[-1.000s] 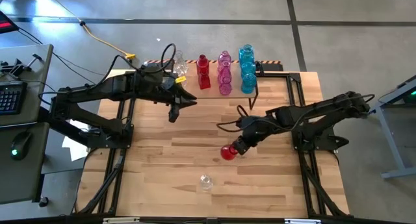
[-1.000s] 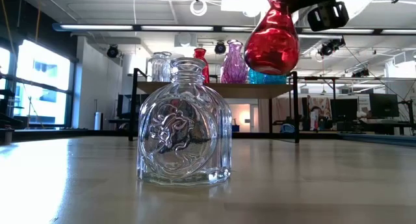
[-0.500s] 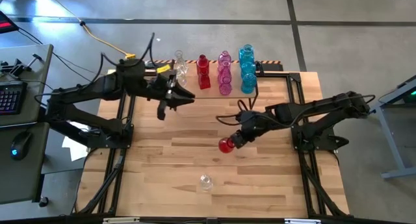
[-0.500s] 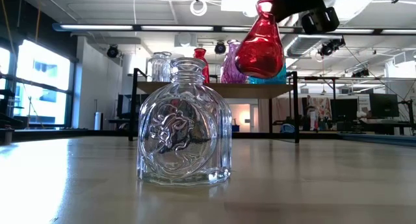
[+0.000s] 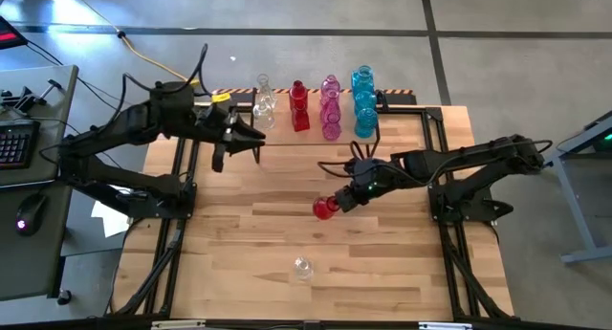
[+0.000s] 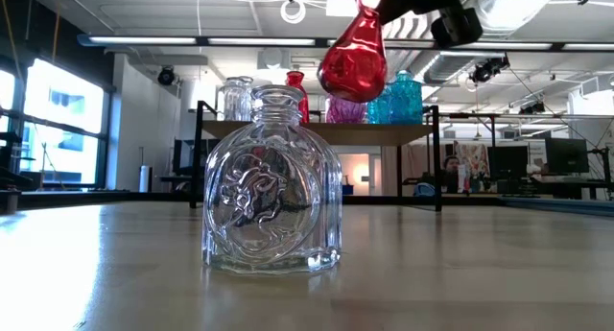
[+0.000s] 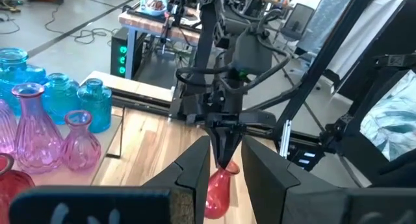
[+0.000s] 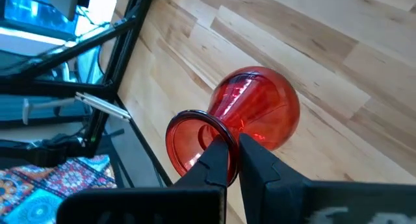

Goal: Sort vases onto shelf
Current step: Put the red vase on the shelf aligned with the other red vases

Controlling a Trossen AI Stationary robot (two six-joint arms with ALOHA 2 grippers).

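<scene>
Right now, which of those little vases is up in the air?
The red vase, pinched at its rim by the right gripper; the clear one stands on the table.

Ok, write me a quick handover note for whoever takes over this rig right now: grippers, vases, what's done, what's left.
Right gripper: shut on the rim of a red vase, held in the air over mid-table.
Left gripper: holds nothing, hovering near the shelf at its clear-vase end.
Done: clear, red, pink and blue vases stand grouped by colour on the shelf.
Left: shelve the held red vase with the reds, then the clear vase alone near the table's front edge.
</scene>
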